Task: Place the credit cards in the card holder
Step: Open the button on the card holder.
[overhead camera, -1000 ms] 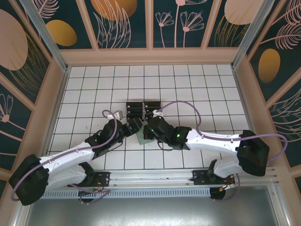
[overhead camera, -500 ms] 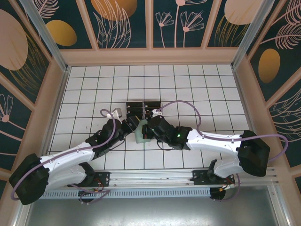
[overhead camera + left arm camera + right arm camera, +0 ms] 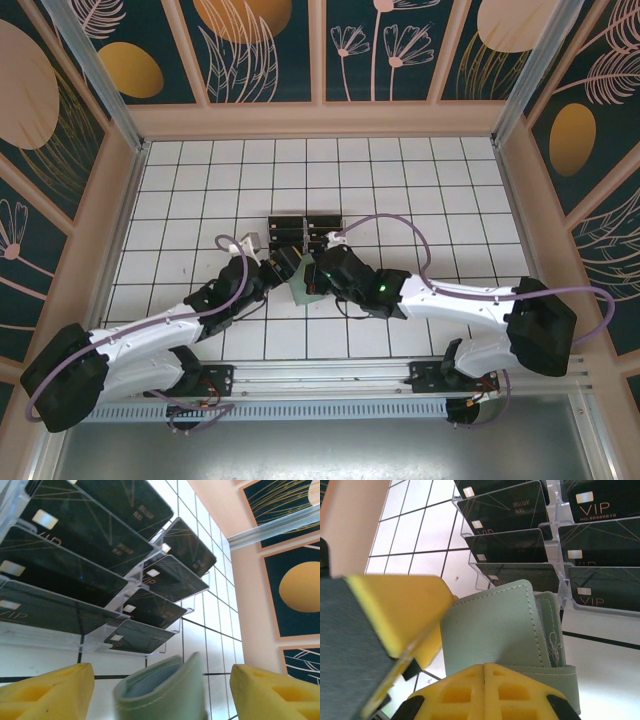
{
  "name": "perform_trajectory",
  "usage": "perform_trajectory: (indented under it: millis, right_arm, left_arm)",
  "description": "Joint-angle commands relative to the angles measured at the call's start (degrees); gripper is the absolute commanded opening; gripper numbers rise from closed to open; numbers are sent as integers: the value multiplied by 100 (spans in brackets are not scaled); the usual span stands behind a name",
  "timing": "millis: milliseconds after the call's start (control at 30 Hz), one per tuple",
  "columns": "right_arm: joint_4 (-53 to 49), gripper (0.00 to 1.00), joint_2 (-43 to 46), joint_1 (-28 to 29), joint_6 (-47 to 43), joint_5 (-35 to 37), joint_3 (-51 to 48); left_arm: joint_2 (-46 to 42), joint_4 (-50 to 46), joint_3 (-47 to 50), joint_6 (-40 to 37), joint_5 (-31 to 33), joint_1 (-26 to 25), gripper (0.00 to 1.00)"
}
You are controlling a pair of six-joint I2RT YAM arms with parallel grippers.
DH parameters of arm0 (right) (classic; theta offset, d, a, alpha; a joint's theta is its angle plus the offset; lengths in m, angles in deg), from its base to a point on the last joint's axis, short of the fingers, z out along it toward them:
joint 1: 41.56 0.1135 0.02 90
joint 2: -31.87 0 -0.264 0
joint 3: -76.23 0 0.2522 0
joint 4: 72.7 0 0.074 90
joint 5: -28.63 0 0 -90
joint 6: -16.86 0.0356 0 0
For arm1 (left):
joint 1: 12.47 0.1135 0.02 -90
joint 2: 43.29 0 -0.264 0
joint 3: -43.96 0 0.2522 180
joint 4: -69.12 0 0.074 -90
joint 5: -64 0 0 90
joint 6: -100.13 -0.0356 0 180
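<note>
Both arms meet mid-table, just on the near side of the clear acrylic rack [image 3: 303, 233]. The right gripper [image 3: 316, 278] has the card holder [image 3: 300, 291]: on the right wrist view its yellow fingers [image 3: 395, 615] are clamped on the sage-green wallet [image 3: 490, 630], both pads shut together at its near side, and the stitched face is turned to the camera. The left gripper [image 3: 283, 264] sits just left of it, close to the rack's near-left corner. From the left wrist, that gripper [image 3: 160, 695] is spread wide, with the yellow fingers [image 3: 45, 692] far apart and grasping nothing. The card holder [image 3: 165, 692] rises between them with a gap on either side, and its top edge is parted a little to show a paler lining. The credit cards [image 3: 75, 545] stand tilted in the rack's slots [image 3: 165, 555], dark with small chips, in rows just beyond the wallet. "VIP" is readable on several [image 3: 507, 507]. Whether any card is inside the wallet cannot be told.
</note>
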Motion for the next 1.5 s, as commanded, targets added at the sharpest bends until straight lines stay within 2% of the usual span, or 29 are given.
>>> perform_trajectory:
  millis: [0, 300, 533, 633, 733, 800, 833, 1100, 1467]
  right_arm:
    - [175, 0, 195, -35, 106, 59, -43]
    - [312, 0, 144, -41, 121, -57, -12]
    - [425, 0, 47, -39, 148, -106, -40]
    - [454, 0, 29, -41, 158, -102, -74]
    - [449, 0, 44, -49, 163, -78, -122]
    - [414, 0, 95, -63, 172, -37, -194]
    - [404, 0, 122, -75, 185, -19, -235]
    - [193, 0, 650, -337, 334, 132, -888]
    - [374, 0, 740, -413, 365, -219, -1298]
  left_arm:
    - [-41, 128, 124, 60, -7, -36, 73]
    - [68, 405, 120, 84, -22, -35, 70]
    - [135, 694, 85, 81, -76, -57, 54]
    - [126, 781, 102, 70, -37, -91, 42]
    - [102, 875, 154, 65, 15, -104, 22]
    - [77, 881, 181, 31, 54, -113, 4]
    - [65, 872, 189, 8, 76, -118, 0]
    - [-84, 633, 296, -329, 343, -114, 0]
    - [50, 559, 345, -505, 183, -119, 0]
